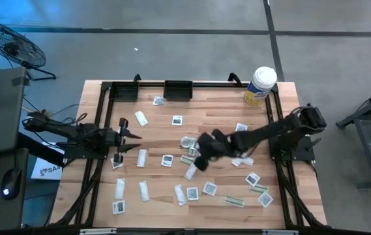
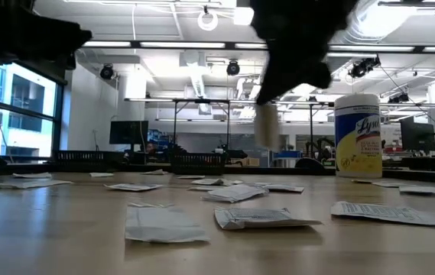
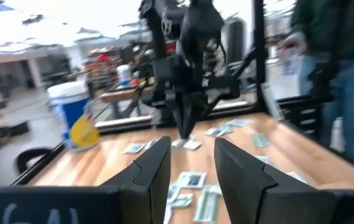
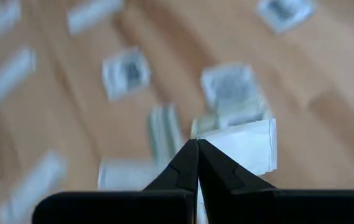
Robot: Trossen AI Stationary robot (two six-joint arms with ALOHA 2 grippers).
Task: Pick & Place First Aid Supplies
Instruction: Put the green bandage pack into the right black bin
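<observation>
Many first aid supplies lie flat on the wooden table (image 1: 218, 108): white square packets with dark centres (image 1: 167, 160), narrow white strips (image 1: 143, 190) and greenish strips (image 1: 234, 201). My right gripper (image 1: 200, 163) is over the middle of the table, shut on one white packet (image 2: 267, 126) that hangs above the other packets. At the table's left, my left gripper (image 3: 192, 168) is held level and open, with nothing between its fingers. It points toward the right arm. My right gripper pinches the white packet between its two fingertips at one end (image 4: 251, 146). The fingers slant down from the table's right side. The packet hangs below them, its lower end (image 2: 267, 141) clear of the table.
A large white tub with a yellow label (image 1: 260, 85) stands at the far right corner. Black bins (image 1: 178, 89) sit on the frame along the far edge. A person (image 3: 338, 74) stands beyond the table's right side. Loose packets (image 2: 259, 218) lie close to the near edge.
</observation>
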